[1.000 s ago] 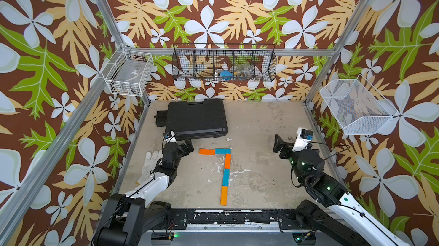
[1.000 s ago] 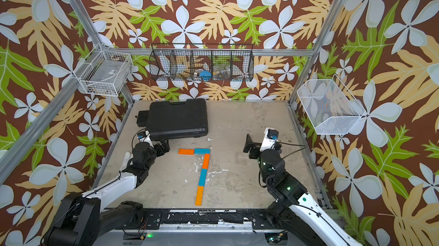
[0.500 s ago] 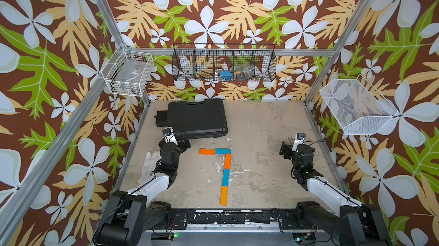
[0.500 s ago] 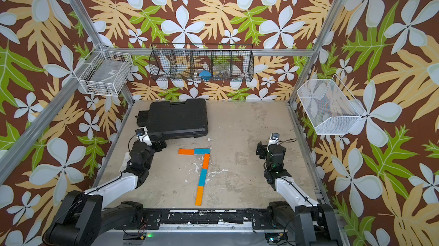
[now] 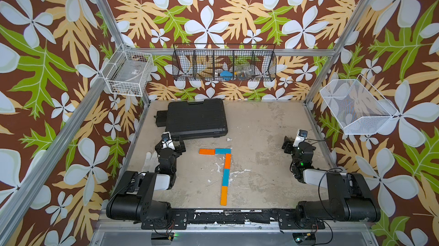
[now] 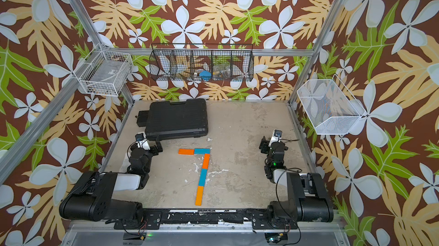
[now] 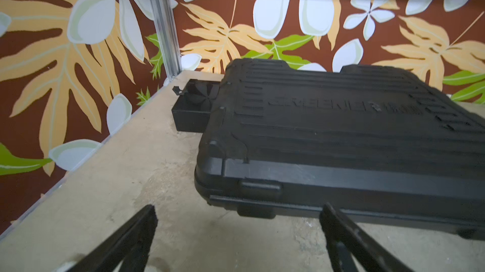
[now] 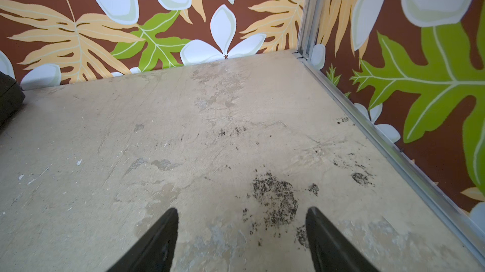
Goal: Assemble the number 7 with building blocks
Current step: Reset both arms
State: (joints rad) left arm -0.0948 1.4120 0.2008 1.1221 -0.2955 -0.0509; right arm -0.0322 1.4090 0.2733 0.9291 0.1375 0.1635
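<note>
Right wrist view has the right gripper (image 8: 241, 210) parted and empty over the table (image 8: 183, 126), the left gripper (image 7: 238, 206) likewise agape, so the apparently finished number 7 (image 5: 227, 161), lying loose mid-table between them, risks scattering if either arm sweeps inward.

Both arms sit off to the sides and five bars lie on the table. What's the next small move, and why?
Probably no block move: just park and stop. The number 7 looks complete on the table, two bars across and three down, end to end. The left gripper and right gripper are open, empty and well clear, so touching a bar would likely only disturb it.
</note>
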